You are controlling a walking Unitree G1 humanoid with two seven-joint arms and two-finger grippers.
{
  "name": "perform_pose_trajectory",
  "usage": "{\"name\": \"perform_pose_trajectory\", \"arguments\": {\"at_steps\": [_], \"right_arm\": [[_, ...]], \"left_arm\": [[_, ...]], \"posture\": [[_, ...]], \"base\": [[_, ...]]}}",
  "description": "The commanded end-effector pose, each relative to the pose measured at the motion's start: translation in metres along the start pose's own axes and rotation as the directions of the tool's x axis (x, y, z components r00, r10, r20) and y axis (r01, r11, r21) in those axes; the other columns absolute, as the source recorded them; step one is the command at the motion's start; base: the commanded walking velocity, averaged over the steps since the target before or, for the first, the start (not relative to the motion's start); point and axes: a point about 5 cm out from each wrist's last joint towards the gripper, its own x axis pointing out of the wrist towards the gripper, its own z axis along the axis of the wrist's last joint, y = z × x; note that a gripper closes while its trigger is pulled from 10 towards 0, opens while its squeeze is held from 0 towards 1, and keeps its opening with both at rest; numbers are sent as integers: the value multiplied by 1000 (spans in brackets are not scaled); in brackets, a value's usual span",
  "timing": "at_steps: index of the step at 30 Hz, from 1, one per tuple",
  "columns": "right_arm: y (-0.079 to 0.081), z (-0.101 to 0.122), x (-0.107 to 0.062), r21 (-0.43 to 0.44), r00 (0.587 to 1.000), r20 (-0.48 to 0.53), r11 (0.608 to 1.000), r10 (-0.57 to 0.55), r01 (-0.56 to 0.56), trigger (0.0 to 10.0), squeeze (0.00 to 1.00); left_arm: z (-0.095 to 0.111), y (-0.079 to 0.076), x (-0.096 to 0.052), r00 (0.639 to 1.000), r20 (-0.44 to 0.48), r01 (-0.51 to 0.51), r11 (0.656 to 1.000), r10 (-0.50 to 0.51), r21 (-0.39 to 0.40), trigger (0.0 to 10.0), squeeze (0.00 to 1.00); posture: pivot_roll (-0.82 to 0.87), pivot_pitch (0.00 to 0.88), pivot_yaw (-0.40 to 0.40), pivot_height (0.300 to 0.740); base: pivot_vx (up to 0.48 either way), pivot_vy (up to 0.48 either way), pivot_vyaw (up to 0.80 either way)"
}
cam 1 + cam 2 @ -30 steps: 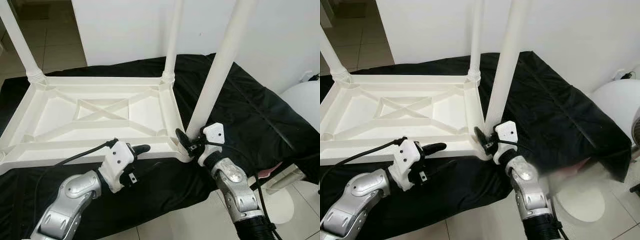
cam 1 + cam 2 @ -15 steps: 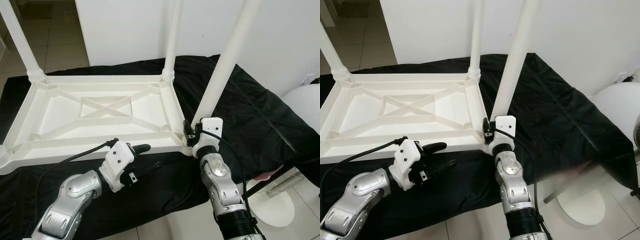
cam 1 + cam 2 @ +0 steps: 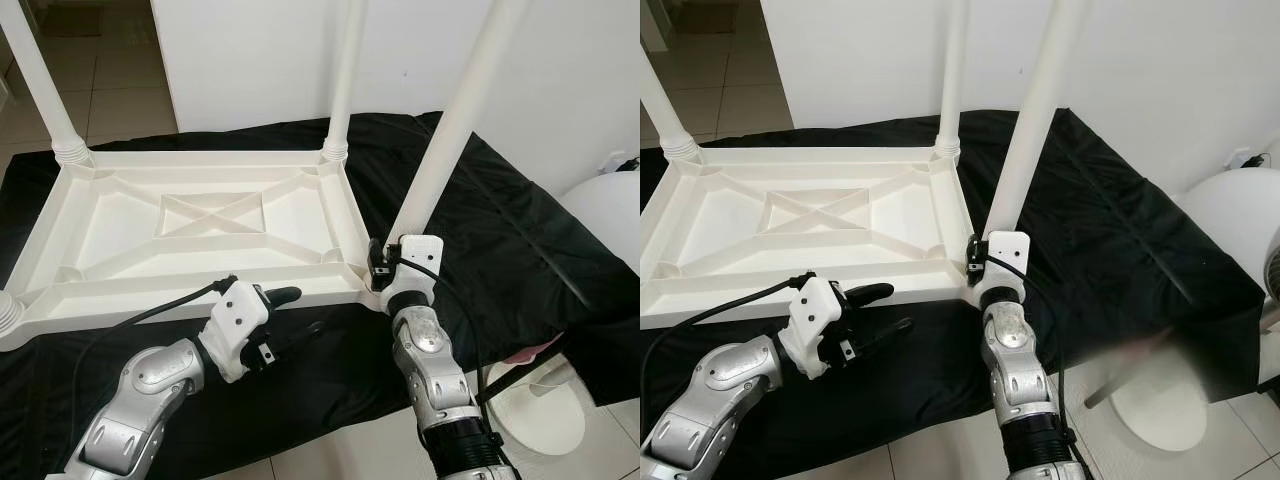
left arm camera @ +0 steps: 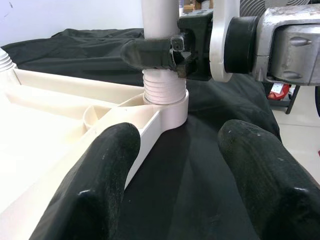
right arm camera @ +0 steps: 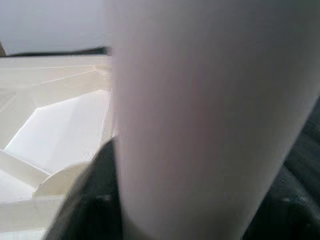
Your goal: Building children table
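- My right hand [image 3: 385, 272] is clamped on the table leg [image 3: 450, 130] just above its corner socket.
- My left hand [image 3: 290, 318] hovers, fingers apart, beside the upturned tabletop [image 3: 200, 225].

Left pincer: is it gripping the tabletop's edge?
No, the left pincer is open beside the tabletop, holding nothing.

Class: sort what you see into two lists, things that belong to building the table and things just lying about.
Belongs to the job: upturned tabletop; leg held by the right gripper; left gripper.

Lying about: black cloth; white fan.
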Motion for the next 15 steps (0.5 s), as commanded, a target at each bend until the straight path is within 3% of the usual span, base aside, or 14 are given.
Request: {"name": "perform_pose_trajectory", "arguments": {"at_steps": [1, 7, 8, 10, 15], "right_arm": [[-12, -10, -2, 8, 999, -41, 1000, -10, 10, 10000, 1000], [-23, 0, 4, -18, 997, 9, 997, 79, -79, 10000, 1000], [-26, 2, 5, -27, 993, 14, 993, 116, -115, 10000, 0], [-29, 5, 7, -23, 981, 21, 981, 194, -194, 10000, 0], [-31, 10, 10, -52, 963, 35, 963, 267, -265, 10000, 0]], "left_arm": [[-2, -1, 1, 1000, -6, 9, 1000, -9, 5, 10000, 0], [-2, -1, 1, 1000, -7, 11, 1000, -11, 7, 10000, 0], [-2, -1, 1, 1000, -6, 11, 1000, -11, 7, 10000, 0], [-2, -1, 1, 1000, -5, 11, 1000, -11, 7, 10000, 0], [-1, 0, 2, 1000, -3, 11, 1000, -11, 7, 10000, 0]], "posture": [[12, 42, -50, 740], [12, 39, -49, 740], [12, 39, -49, 740], [9, 40, -49, 740], [1, 46, -46, 740]], "base": [[0, 0, 0], [0, 0, 0], [0, 0, 0], [0, 0, 0], [0, 0, 0]]}}
